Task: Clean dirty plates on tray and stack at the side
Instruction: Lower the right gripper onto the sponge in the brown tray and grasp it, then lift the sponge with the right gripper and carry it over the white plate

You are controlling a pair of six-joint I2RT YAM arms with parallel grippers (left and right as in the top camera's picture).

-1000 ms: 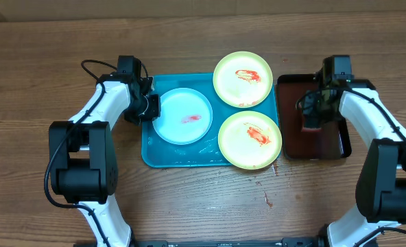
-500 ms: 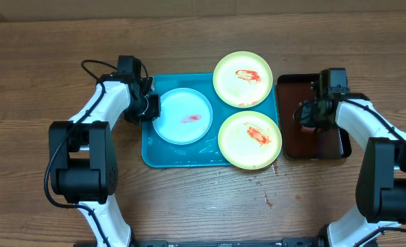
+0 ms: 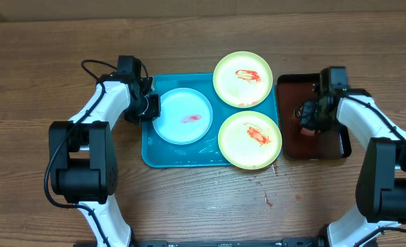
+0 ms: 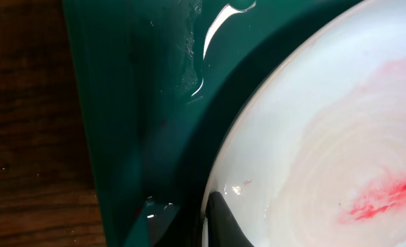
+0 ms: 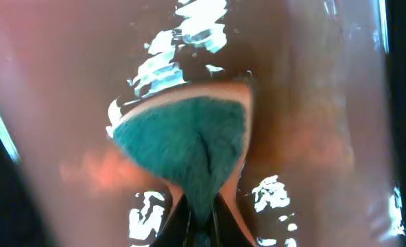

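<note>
Judging by their thin, shallow plastic build, the plates should be light and stiff but slick wherever sauce or water sits on them. The raised rim is therefore the sensible place to pinch, leaving the bowl free for wiping. The pale blue-white plate [image 3: 182, 116] lies flat in the left half of the turquoise tray [image 3: 169, 155], with a small red smear just right of its centre; the left wrist view shows that streak fading into a pinkish wash. Two yellow-green plates, the far one [image 3: 243, 79] and the near one [image 3: 250, 140], sit at the tray's right end, each overhanging its rim and each carrying a brighter red smear. The left gripper [image 3: 150, 108] is at the blue-white plate's left edge with its jaws closed on the rim, one dark finger [image 4: 220, 219] lying on the lip. Well to the right, the right gripper [image 3: 308, 122] hangs over the dark brown-red tray [image 3: 330, 140]. Its jaws are pinched together on what looks like a teal sponge [image 5: 182, 140], though it could be a cloth pad, down on the wet tray floor. Red specks mark the table [image 3: 203, 206] just below the near plate.
</note>
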